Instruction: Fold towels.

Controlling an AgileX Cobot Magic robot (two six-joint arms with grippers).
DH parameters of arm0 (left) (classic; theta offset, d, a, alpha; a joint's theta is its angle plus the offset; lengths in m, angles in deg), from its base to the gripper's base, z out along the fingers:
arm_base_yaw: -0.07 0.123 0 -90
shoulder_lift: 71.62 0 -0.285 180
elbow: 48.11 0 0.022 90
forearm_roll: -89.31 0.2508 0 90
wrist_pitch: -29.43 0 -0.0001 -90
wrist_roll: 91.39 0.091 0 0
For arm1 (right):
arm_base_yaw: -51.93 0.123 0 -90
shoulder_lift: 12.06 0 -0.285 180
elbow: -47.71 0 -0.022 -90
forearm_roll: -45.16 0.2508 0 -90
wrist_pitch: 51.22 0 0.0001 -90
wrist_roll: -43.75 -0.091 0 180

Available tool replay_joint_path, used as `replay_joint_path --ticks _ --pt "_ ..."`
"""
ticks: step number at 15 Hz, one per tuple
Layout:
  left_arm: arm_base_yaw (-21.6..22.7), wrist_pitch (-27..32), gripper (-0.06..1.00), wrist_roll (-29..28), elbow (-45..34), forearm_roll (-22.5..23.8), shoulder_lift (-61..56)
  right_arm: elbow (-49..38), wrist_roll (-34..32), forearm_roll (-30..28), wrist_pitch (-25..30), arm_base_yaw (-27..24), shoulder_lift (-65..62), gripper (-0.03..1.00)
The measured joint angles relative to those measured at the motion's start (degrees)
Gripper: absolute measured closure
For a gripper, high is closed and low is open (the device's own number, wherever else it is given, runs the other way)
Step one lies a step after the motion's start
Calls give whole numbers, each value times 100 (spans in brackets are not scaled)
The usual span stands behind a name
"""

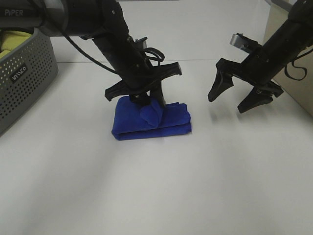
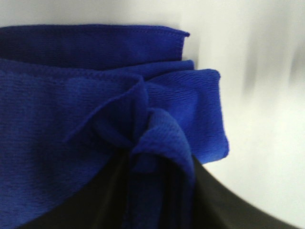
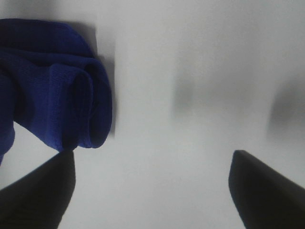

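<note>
The royal-blue plush rectangular towel point(image 1: 171, 123) is lying folded into a thick packet near the middle of the white table point(image 1: 146, 196). The left gripper point(image 1: 149, 106) is standing over the packet's middle and is pinching a bunched ridge of the top layer point(image 2: 157, 138) between its jaws. The right gripper point(image 1: 226, 105) is hanging above bare table, well apart from the towel, with its fingers point(image 3: 38, 191) spread wide and gripping nothing.

I am judging that the last fold is being settled. To do it well, the left gripper should go down until the ridge is lying flat, then open fully and rise straight up, because the plush pile may cling and drag the layer. The right gripper could be pressing the free end meanwhile.

In the left wrist view the hemmed edges are sitting stepped, not exactly one over the other, so a small correction may be needed. Open table is lying in front and to the right. The grey perforated plastic basket point(image 1: 24, 83), with a yellow-green cloth point(image 1: 14, 41) inside, is well apart on the left. The beige box point(image 1: 299, 95) is just behind the right arm and is limiting its outward swing.
</note>
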Motion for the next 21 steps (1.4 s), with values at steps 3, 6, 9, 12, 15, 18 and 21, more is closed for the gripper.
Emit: replay_joint_path --ticks 3,6,9,12,15,18,21 --pt "-46 -510 31 -17 23 -762 6 0 0 120 109 0 -6 15" --pt "-52 -1043 29 6 29 -1255 -34 0 0 212 138 0 -212 15" --pt "120 -1392 29 527 29 -1094 -407 0 29 521 309 6 -516 15" --pt "561 -1553 29 1031 29 -682 -934 0 521 1421 590 309 -550 15" --pt "894 -1570 29 1071 29 -584 -1106 0 928 1994 539 963 -550 15" --pt "1100 -1564 29 1083 29 -533 -1146 0 1226 2544 407 1530 -401 15" --pt "1134 -1536 29 1089 29 -521 -1146 0 1599 3249 367 1736 74 15"
